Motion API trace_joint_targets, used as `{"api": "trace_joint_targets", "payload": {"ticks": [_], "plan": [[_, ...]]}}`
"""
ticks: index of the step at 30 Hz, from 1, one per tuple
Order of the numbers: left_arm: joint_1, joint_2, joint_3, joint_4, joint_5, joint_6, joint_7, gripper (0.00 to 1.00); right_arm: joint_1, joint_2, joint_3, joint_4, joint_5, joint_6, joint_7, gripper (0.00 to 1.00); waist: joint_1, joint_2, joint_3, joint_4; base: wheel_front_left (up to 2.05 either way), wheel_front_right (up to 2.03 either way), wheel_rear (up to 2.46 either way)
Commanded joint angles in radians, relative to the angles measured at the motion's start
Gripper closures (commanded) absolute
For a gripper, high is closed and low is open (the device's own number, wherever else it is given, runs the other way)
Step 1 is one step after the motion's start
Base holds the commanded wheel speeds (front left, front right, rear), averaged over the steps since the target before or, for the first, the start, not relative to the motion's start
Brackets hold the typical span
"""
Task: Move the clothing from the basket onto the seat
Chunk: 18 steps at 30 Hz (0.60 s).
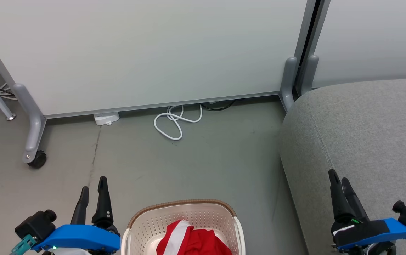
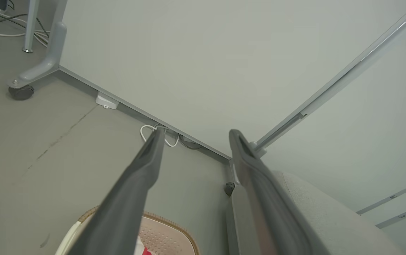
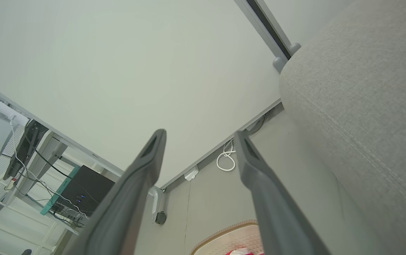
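Observation:
Red clothing [image 1: 192, 241] with a white stripe lies bunched in the cream basket [image 1: 146, 221], which stands on the floor at the bottom middle of the head view. The grey seat [image 1: 366, 131] fills the right side. My left gripper [image 1: 93, 186] hangs open to the left of the basket, nothing between its fingers. My right gripper [image 1: 338, 179] is open over the seat's front edge, also empty. The left wrist view shows my left gripper [image 2: 196, 132] above the basket rim [image 2: 174, 225]. In the right wrist view my right gripper [image 3: 201, 134] points past the seat [image 3: 359, 99] and basket [image 3: 231, 233].
A pale partition panel [image 1: 146, 49] on castor feet [image 1: 37, 158] stands behind the basket. A coiled white cable [image 1: 176, 122] and a white power block [image 1: 106, 118] lie at its base. Grey floor [image 1: 206, 163] separates basket and panel.

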Motion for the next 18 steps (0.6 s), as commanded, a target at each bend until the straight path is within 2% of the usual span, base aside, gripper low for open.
{"api": "trace_joint_targets", "payload": {"ticks": [1, 18], "plan": [[-0.006, 0.011, -0.007, -0.015, 0.03, 0.005, -0.01, 0.0, -0.001, -0.008, 0.002, -0.016, -0.031, 0.001, -0.008, 0.0, 0.0, 0.0, 0.0, 0.0, 0.0, 0.0, 0.0], [0.0, 0.032, -0.051, -0.015, 0.23, 0.028, -0.059, 0.0, 0.004, -0.01, 0.017, -0.04, -0.23, 0.002, -0.029, 0.0, 0.0, 0.0, 0.004, 0.002, 0.0, 0.0, 0.0]]}}
